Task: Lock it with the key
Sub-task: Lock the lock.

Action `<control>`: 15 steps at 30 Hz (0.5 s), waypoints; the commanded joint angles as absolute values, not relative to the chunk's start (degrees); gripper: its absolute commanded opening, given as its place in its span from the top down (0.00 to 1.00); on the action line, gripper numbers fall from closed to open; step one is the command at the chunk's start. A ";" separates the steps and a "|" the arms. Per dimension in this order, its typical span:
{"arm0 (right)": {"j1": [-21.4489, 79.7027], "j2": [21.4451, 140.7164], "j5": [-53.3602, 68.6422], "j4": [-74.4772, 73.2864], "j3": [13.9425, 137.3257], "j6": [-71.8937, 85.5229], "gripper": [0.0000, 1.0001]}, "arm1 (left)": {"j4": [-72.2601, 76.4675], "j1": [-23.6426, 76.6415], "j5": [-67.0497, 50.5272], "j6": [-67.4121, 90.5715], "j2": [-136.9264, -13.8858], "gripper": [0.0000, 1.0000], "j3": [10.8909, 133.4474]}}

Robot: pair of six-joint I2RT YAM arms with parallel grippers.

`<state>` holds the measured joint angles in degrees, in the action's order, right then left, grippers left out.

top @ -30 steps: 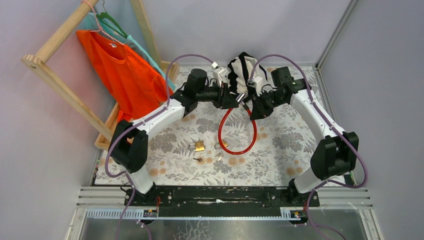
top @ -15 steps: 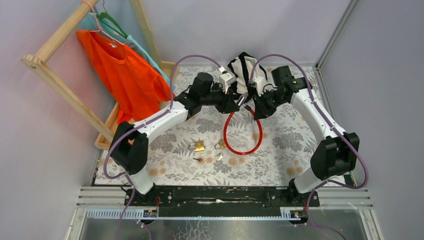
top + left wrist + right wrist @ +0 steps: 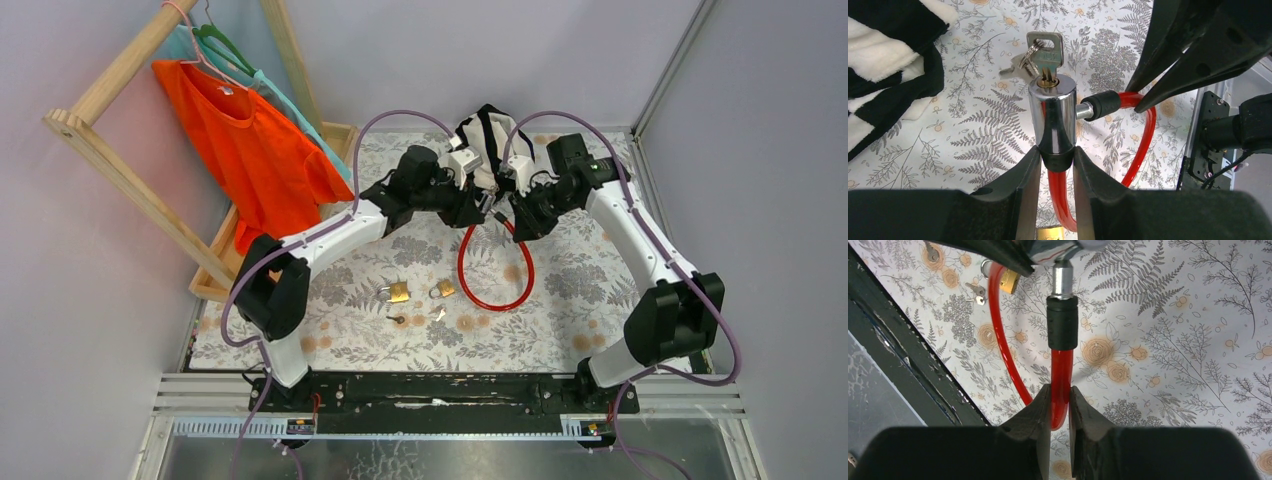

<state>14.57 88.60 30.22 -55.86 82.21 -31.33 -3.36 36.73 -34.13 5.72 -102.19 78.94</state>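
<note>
The left end effector point(image 3: 1056, 165) clamps a chrome cylindrical lock barrel point(image 3: 1052, 112), silver key point(image 3: 1046, 50) inserted; the right end effector point(image 3: 1060, 405) pinches its red cable point(image 3: 1061, 375).

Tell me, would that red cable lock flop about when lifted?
Probably springy, not limp: the red plastic-coated cable forms a smooth oval loop between both grips. Its shiny chrome lock cylinder looks dense and likely slippery, so it may twist in the left fingers.

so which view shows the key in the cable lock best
Left wrist: the key stands in the end of the chrome lock cylinder, close up. Right wrist shows only the cylinder's edge and the red cable, no key. In the top view it is too small to see.
</note>
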 commanded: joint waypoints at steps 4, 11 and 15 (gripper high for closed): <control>15.62 82.77 41.54 -43.25 80.10 -31.94 0.98 | 2.97 40.17 -45.11 6.30 -103.37 1.00 79.42; 15.56 83.03 39.13 -42.96 80.11 -33.14 1.00 | 2.16 40.19 -48.28 -3.16 -99.54 1.00 73.94; 15.60 82.68 38.38 -43.26 80.95 -33.40 1.00 | -0.61 40.17 -47.95 -9.75 -98.21 0.99 72.41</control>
<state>14.57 84.53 31.99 -54.59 78.00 -32.60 -0.47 36.73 -39.62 -2.00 -100.64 74.04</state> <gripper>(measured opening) 0.207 0.325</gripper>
